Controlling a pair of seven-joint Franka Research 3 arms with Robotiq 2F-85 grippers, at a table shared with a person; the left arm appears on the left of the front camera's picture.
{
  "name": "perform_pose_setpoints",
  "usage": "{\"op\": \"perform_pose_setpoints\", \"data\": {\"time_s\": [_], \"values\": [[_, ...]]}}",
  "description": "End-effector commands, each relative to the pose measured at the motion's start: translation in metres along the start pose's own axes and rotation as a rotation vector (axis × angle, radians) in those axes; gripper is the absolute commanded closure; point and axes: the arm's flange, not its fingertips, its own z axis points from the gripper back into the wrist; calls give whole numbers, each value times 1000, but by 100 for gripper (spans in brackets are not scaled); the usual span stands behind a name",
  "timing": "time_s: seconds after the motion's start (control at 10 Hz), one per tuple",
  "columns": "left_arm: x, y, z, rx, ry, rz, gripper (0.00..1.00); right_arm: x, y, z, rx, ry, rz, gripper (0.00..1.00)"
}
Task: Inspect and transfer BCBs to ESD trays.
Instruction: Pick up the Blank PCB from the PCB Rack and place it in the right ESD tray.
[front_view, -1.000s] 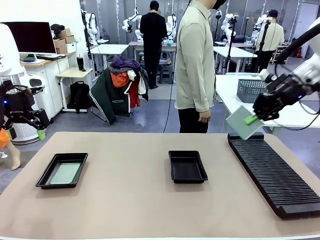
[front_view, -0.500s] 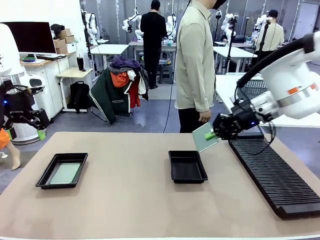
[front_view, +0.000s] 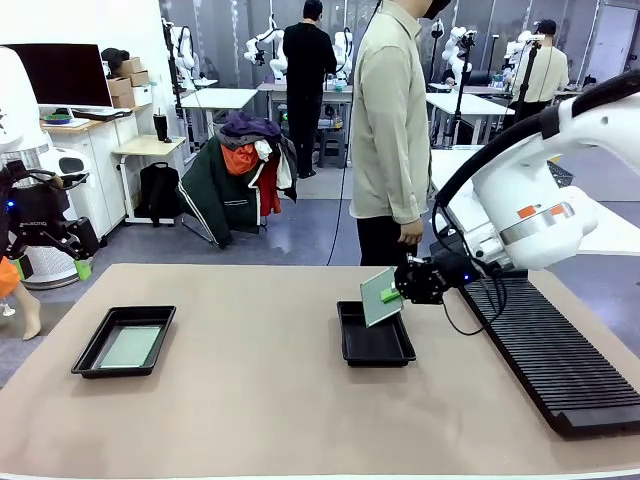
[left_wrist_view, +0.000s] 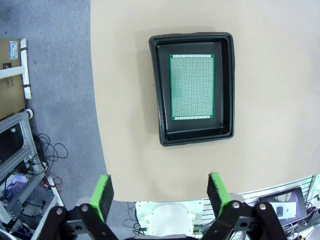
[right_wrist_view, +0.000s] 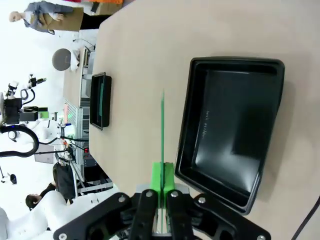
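Note:
My right gripper (front_view: 391, 295) is shut on the edge of a green BCB (front_view: 377, 296), held tilted just above the far right part of the empty middle ESD tray (front_view: 375, 334). In the right wrist view the BCB (right_wrist_view: 162, 130) stands edge-on between the shut fingers (right_wrist_view: 162, 182), beside the empty tray (right_wrist_view: 231, 131). The left ESD tray (front_view: 124, 340) holds another BCB (front_view: 131, 346) lying flat. My left gripper (left_wrist_view: 160, 192) hangs open high beside that tray (left_wrist_view: 193, 94) and its green board (left_wrist_view: 191, 86).
A long black ribbed rack (front_view: 545, 340) runs along the table's right side. A person in a pale shirt (front_view: 388, 130) stands at the far edge behind the middle tray. The table front is bare tan surface (front_view: 260, 420).
My right arm has swung left from above the rack, carrying the BCB down to the middle tray. The left gripper and left tray have not moved.

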Motion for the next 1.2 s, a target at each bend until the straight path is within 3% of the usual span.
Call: {"op": "perform_pose_setpoints", "data": {"time_s": [0.0,1.1], "values": [[-1,1,-1,0,-9,-6,0,2,-7,-21,16,-10,14,98],[-1,1,-1,0,-9,-6,0,9,-29,-69,-83,-1,-36,98]]}}
